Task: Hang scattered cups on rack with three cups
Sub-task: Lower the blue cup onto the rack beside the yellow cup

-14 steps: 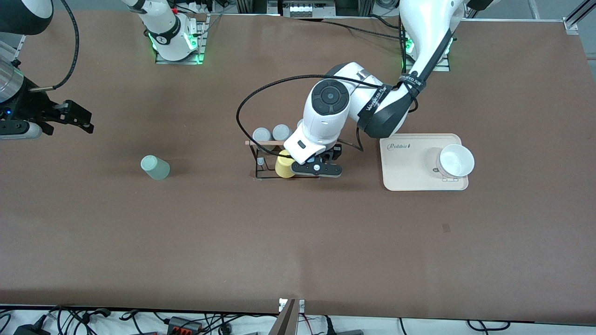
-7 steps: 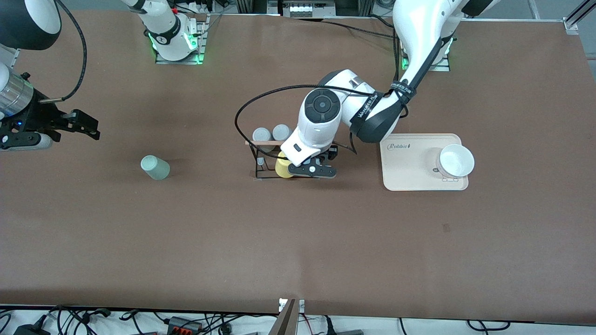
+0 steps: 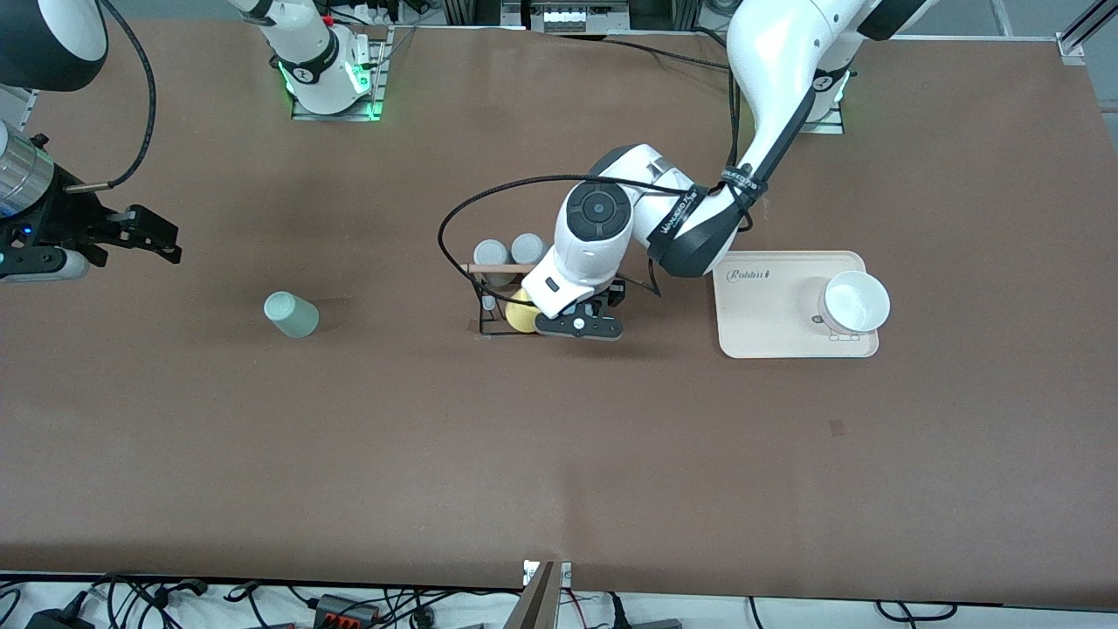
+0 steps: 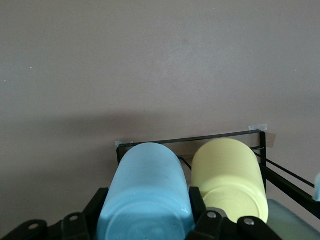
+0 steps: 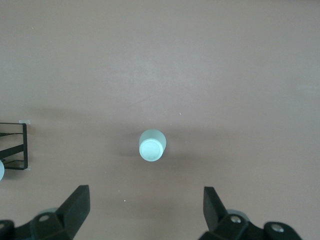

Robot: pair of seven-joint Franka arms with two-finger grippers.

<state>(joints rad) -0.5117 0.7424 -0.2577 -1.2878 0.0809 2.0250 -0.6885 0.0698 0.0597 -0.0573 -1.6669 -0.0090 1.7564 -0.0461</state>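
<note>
Brown table top (image 3: 559,454), small black wire rack (image 3: 489,301) with wooden rod at centre, cream rectangular tray (image 3: 760,319) lettered "Rabbit" holding white bowl (image 3: 856,301), toward the left arm's end from rack, left gripper (image 3: 578,325) over rack, clamped on light blue tapered cup (image 4: 146,192), yellow cup (image 3: 519,316) on rack, two grey cups (image 3: 508,251) on rack, right gripper (image 5: 145,212) fingers apart over pale mint-green cup (image 3: 291,314), toward the right arm's end from rack.
</note>
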